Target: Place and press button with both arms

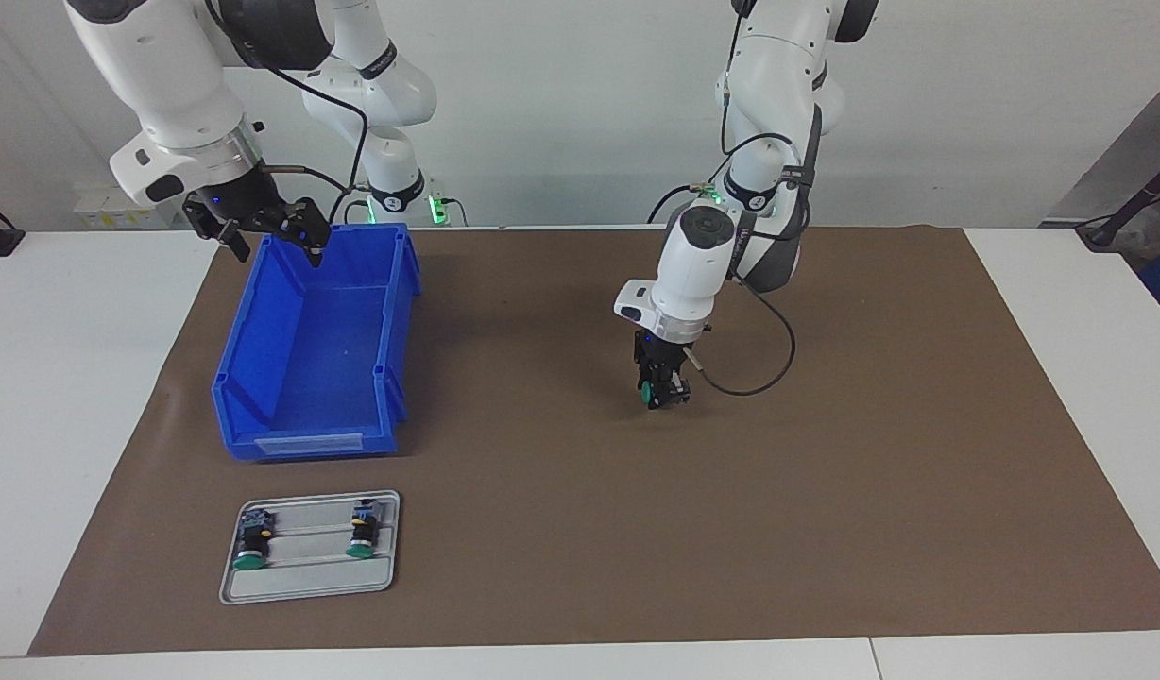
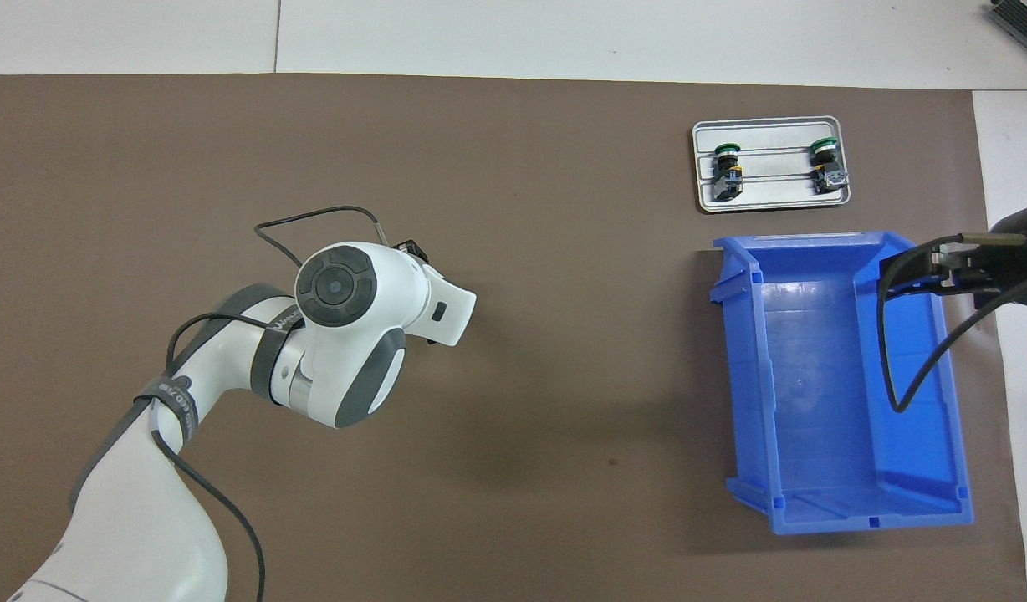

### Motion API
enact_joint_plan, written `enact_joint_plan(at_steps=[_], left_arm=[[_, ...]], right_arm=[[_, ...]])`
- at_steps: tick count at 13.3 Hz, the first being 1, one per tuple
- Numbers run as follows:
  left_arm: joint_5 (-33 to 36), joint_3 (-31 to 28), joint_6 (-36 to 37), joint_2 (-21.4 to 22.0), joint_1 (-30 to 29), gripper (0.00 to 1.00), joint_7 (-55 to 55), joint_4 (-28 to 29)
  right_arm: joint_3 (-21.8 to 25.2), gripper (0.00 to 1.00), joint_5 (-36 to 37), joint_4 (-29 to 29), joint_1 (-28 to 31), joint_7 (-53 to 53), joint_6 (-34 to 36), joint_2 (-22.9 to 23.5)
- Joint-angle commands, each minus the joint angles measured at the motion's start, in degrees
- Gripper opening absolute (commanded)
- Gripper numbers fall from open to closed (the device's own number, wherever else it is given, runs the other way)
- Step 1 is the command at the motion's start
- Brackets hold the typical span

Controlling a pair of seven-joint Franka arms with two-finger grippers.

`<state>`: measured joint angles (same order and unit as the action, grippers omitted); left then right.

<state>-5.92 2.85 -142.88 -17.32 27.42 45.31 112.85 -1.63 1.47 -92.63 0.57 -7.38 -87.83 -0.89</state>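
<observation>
A white desk carries a brown mat that covers most of its top; a pale wall rises at the robots' edge. The left end effector hangs low over the mat's middle, clamped on a button whose green cap shows beside its fingers. The right end effector hovers with fingers spread wide over the blue bin. A grey tray lies near the mat's corner at the right arm's end, farther from the robots than the bin, holding two buttons.
</observation>
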Motion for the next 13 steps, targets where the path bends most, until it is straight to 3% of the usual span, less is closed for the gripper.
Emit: enact_joint_plan(at_steps=[1, 2, 6, 13], left_arm=[[-4.52, 0.49, -0.82, 1.5, -1.92, 0.24, -0.66, -0.79], [-4.8, 0.57, -0.74, 1.59, -2.19, 0.28, -0.48, -0.88], [-7.33, 1.1, -0.12, 2.12, -4.83, 0.25, 0.3, -0.79], [-30.17, 0.75, 12.18, 5.81, -13.69, 0.18, 22.33, -0.62]], right_arm=[[-0.31, 1.0, 0.11, -1.5, 0.57, 1.49, -0.59, -1.3], [-0.31, 1.0, 0.11, -1.5, 0.57, 1.49, -0.59, -1.3], [-0.31, 1.0, 0.11, -1.5, 0.57, 1.49, -0.59, -1.3], [-0.31, 1.0, 0.11, -1.5, 0.57, 1.49, -0.59, -1.3]])
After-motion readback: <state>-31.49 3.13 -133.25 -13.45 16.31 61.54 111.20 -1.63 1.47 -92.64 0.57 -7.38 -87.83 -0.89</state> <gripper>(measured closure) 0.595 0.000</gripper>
